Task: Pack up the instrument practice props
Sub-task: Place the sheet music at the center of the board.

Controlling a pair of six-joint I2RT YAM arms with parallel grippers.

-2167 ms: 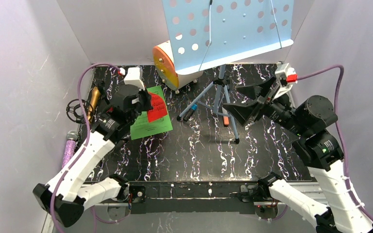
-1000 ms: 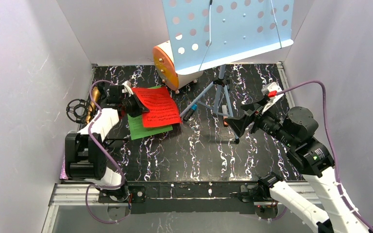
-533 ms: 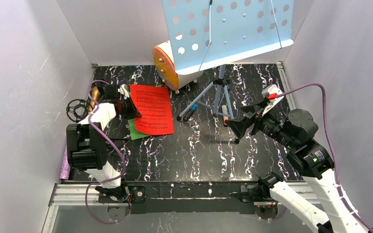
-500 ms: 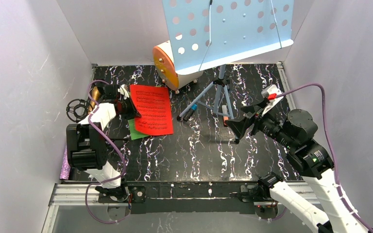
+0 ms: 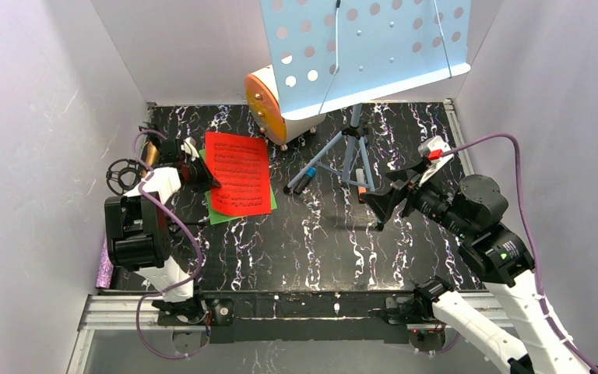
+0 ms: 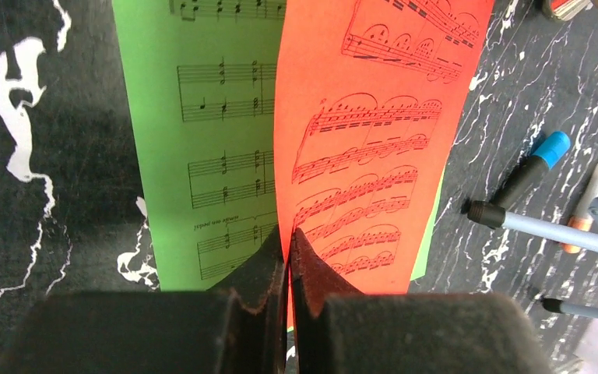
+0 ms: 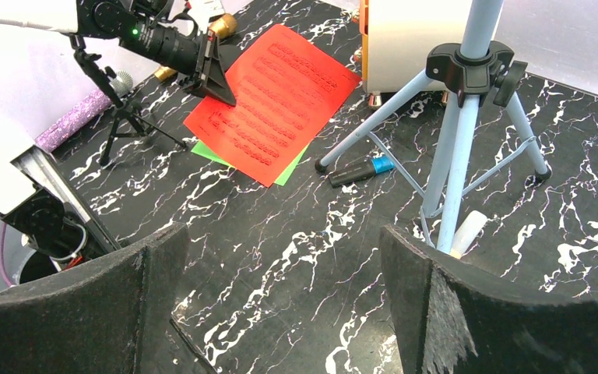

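Note:
My left gripper (image 5: 209, 178) (image 6: 289, 234) is shut on the left edge of the red music sheet (image 5: 237, 171) (image 6: 374, 132), which lies over the green music sheet (image 5: 216, 212) (image 6: 202, 148) at the back left. Both sheets show in the right wrist view, the red sheet (image 7: 272, 101) on the green sheet (image 7: 210, 152). The pale-blue perforated sheet-music tripod (image 5: 358, 47) stands at the back, its legs (image 7: 455, 140) ahead of my open, empty right gripper (image 5: 380, 204) (image 7: 280, 312). The gold microphone (image 5: 151, 153) and a black mic tripod (image 5: 121, 175) lie at the left edge, the purple microphone (image 7: 78, 117) near them.
The round cream-and-orange drawer cabinet (image 5: 269, 105) stands behind the sheets. A black marker with a blue cap (image 5: 302, 179) (image 7: 362, 170) and an orange-and-white marker (image 5: 363, 191) (image 7: 467, 230) lie among the tripod legs. Pale walls close in left, back and right.
My left arm has drawn back to the left wall and swung the red sheet flat over the green one, squaring it up. My right gripper has lowered and pulled back slightly.

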